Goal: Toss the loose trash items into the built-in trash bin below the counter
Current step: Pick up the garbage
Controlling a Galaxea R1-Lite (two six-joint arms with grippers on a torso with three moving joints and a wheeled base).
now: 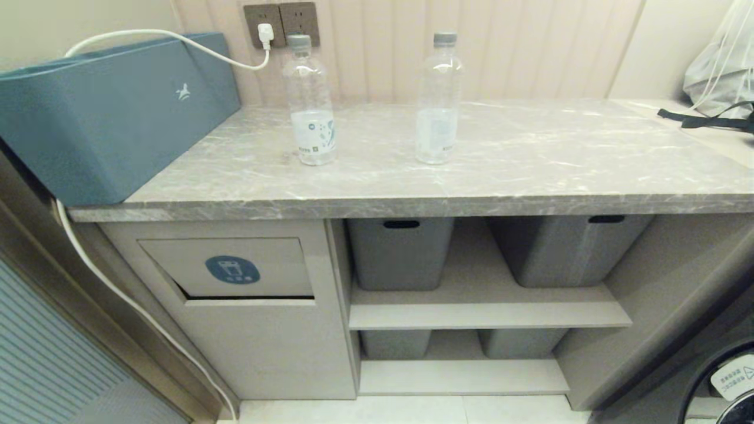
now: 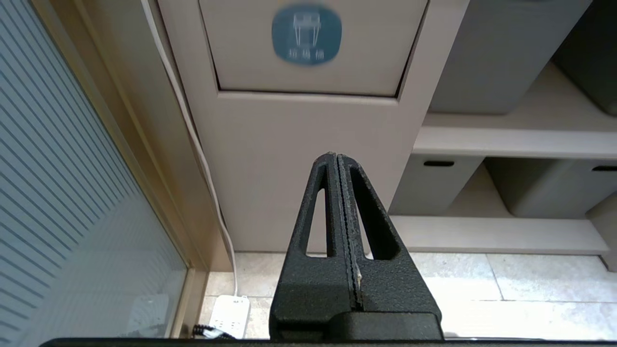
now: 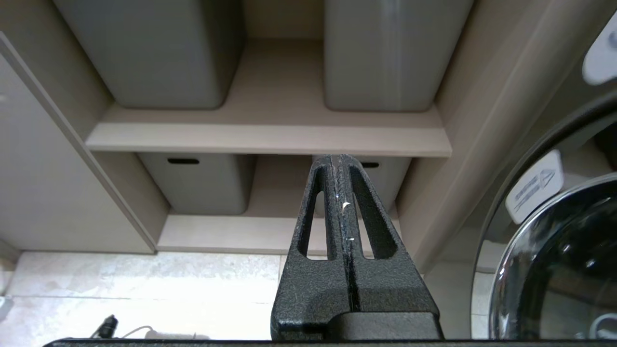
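While both bottles stand upright on the desk [image 1: 530,159], the labelled bottle [image 1: 310,106] with its white, blue-printed label is on the left and the pale bottle [image 1: 439,100] is to its right, the two well apart and nearer the front edge than the back wall. Below the desk's left end sits the trash bin [image 1: 235,306], its flap [image 1: 230,268] bearing a blue sticker [image 1: 232,270]. A blue box [image 1: 112,118] rests on the desk's left end, with a white cable [image 1: 177,40] running to a wall socket [image 1: 283,23]. Grey bins [image 1: 400,253] sit on shelves right of the trash bin. Left pincer [image 2: 337,159], fingers pressed together and holding nothing, hangs low before the flap. Right pincer [image 3: 340,159], likewise together and holding nothing, hangs before the lower shelves, beside a washer door [image 3: 554,260].
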